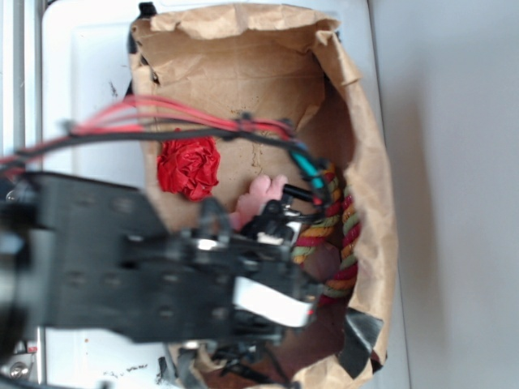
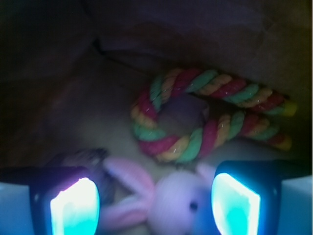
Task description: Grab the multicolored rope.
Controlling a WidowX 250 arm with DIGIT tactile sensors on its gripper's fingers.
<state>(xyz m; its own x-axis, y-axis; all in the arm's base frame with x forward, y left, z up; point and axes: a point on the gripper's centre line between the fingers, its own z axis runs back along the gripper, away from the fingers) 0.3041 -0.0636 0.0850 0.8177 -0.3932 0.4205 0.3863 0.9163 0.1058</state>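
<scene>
Fingers spread, poised over the bunny, rope ahead.
Move your gripper (image 2: 155, 203) past the pink plush bunny (image 2: 171, 196) and straddle one arm of the multicolored rope (image 2: 195, 117) before closing.

Exterior view: bright, even daylight; the white surface (image 1: 454, 162) is nearly washed out, while the robot arm (image 1: 122, 267) in the foreground is dark, underexposed and softly blurred. The paper bag (image 1: 243, 73) casts a deep shadow along its inner right wall. Wrist view: dim throughout, with a violet cast and soft focus; the upper corners fall to near black. The pincer (image 2: 154, 203) fingertips (image 2: 73, 208) glow overexposed cyan, and the pink bunny is the best-lit object.
</scene>
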